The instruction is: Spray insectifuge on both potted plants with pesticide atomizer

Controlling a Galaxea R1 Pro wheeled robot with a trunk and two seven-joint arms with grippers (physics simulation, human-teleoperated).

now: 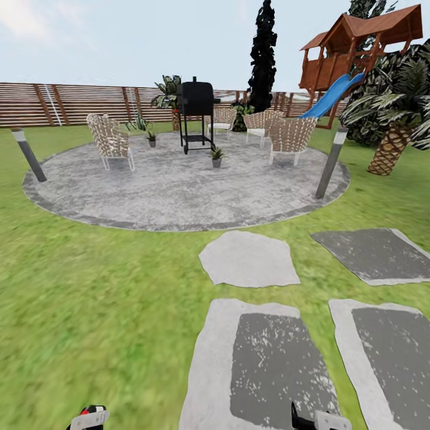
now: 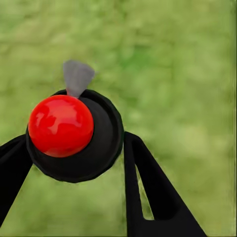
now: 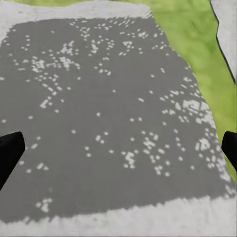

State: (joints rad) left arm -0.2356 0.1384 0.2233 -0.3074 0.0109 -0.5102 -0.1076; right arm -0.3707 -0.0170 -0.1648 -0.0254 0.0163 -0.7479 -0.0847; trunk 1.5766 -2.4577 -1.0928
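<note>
In the left wrist view, my left gripper is shut on the pesticide atomizer. Its round red top and dark body sit between the two black fingers, above blurred grass. At the head view's lower edge, the left gripper shows the atomizer's red top. My right gripper is open and holds nothing, hovering over a grey stepping stone; it also shows at the lower edge of the head view. Two potted plants stand far ahead on the round paved patio: one in front of the grill, the other further left.
A black grill and several wicker chairs stand on the patio. Tilted lamp posts flank it. A palm and a playhouse with a blue slide stand at right. Stepping stones lie between me and the patio; a slat fence is behind.
</note>
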